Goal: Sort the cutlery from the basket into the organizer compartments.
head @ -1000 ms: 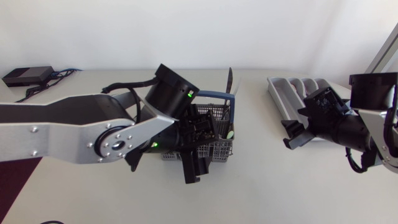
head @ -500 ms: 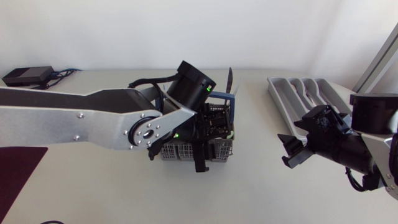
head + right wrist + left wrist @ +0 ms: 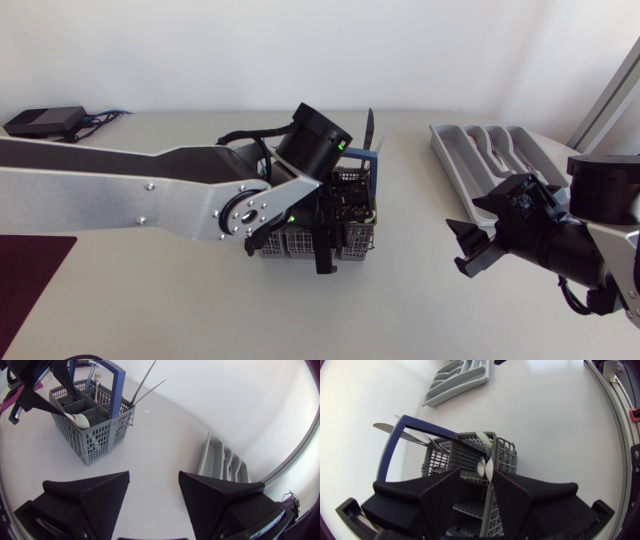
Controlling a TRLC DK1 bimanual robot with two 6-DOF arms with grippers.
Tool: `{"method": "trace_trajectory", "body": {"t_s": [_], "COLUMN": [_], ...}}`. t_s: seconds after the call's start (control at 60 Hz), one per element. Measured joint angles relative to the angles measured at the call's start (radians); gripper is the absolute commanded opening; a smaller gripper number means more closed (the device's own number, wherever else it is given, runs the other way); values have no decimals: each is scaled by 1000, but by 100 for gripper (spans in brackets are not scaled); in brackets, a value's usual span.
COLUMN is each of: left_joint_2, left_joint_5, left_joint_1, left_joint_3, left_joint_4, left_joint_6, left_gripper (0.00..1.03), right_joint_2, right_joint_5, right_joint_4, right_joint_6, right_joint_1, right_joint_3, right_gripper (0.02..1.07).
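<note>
Directly below my left wrist camera, the left gripper hangs over the grey basket with its jaws spread. Two pale spoon heads stand in the gap between the fingers, close to them, but I see no contact on either side. For a good pick I would go straight down, keep the fingers off the divider wall beside the spoons, and close on one handle only. The two spoons lean together, so lifting both is the risk. Their handles go down into the compartment and I cannot follow them. Behind the spoons the blue handle arches over the basket, and a knife blade sticks out past it, partly covered. Farther off, the right gripper hovers over the table between basket and organizer, jaws wide apart, holding nothing. Farthest, the organizer lies well apart from the basket. In the head view my right arm hides its near end, so I cannot tell what lies inside.
</note>
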Motion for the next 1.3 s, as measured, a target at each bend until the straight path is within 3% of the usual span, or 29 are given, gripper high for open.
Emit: {"method": "trace_trajectory", "body": {"t_s": [0.4,0.55,0.917,1.083,1.3], "left_joint_2": [26,37,52,52,54], "left_joint_5": [-19,-19,-19,-19,-19], "left_joint_1": [1,1,0,-2,-11], "left_joint_3": [9,16,19,19,27], "left_joint_4": [14,16,18,16,19], "left_joint_6": [38,55,85,99,103], "left_gripper": [36,24,20,3,3], "right_joint_2": [-12,-12,-32,-34,-50], "right_joint_5": [1,1,1,1,1], "right_joint_4": [-6,-6,-10,-13,-32], "right_joint_6": [0,-3,-4,-5,-8], "right_joint_1": [11,14,20,20,20], "right_joint_3": [-13,-13,-14,-18,-24], "right_gripper": [74,74,74,74,74]}}
